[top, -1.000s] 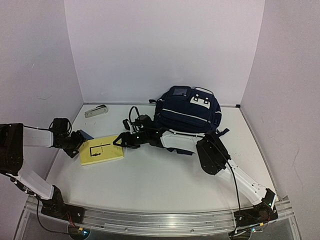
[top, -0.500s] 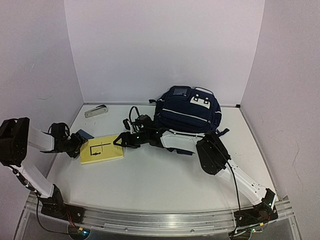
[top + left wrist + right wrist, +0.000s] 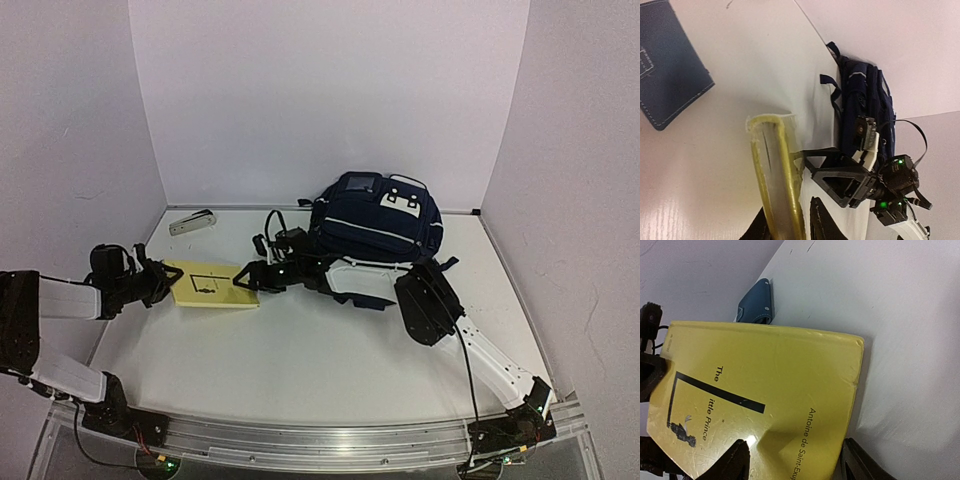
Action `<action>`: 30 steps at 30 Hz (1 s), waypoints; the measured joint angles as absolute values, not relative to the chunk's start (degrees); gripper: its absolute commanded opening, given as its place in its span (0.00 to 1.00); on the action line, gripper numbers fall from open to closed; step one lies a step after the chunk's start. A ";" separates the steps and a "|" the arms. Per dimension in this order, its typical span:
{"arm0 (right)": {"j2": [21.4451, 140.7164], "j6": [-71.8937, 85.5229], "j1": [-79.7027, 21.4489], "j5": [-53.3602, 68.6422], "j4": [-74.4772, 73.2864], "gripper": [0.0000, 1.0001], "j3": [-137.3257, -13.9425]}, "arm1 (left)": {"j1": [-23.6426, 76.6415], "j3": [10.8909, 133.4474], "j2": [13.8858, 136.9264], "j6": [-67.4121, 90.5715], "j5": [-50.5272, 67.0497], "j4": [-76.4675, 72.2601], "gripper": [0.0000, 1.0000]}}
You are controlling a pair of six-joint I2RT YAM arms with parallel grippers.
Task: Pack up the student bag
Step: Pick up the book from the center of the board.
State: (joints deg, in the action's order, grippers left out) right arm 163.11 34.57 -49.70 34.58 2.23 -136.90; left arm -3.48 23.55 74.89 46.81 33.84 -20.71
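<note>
Though slightly askew — student bag [image 3: 375, 225]; top toward back wall [image 3: 330, 100]

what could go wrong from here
The left pincer grips the yellow book by one edge only, so it may sag or slip. The right pincer sits open against the cover, which looks smooth and flat. No opening shows on the student bag, so packing could stall.
</note>
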 measured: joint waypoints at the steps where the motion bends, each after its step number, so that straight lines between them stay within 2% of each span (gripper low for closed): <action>1: 162.81 34.49 -49.76 34.85 2.29 0.62 -136.39 | -3.28 23.55 74.39 46.90 34.61 -21.09 0.22; 4: 161.65 34.00 -49.82 35.78 2.65 0.61 -134.38 | -3.16 23.55 74.36 46.98 36.22 -21.72 0.21; 7: 159.66 33.33 -49.82 36.89 2.47 0.62 -131.31 | -3.16 23.55 75.39 47.09 37.40 -22.01 0.12; 9: 158.22 32.66 -49.82 37.35 2.13 0.63 -129.21 | -3.20 23.62 76.34 47.88 37.85 -22.13 0.02; 10: 157.24 32.16 -49.82 37.53 1.86 0.65 -127.85 | -3.18 23.70 76.48 48.09 38.40 -22.11 0.00; 17: 146.07 24.69 -50.39 40.37 -5.11 0.80 -114.14 | -1.21 26.12 75.31 44.59 41.40 -16.43 0.00; 22: 134.26 15.07 -50.83 41.62 -16.44 0.92 -106.51 | 0.00 28.30 72.24 39.86 42.73 -10.76 0.00; 30: 119.01 -1.23 -48.28 42.23 -32.73 0.95 -106.37 | 8.64 35.06 71.76 33.25 46.38 -2.62 0.00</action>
State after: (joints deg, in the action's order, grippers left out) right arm 119.01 -1.23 -48.28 42.23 -32.73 -106.37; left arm 8.64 35.06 71.76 33.25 46.38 -2.62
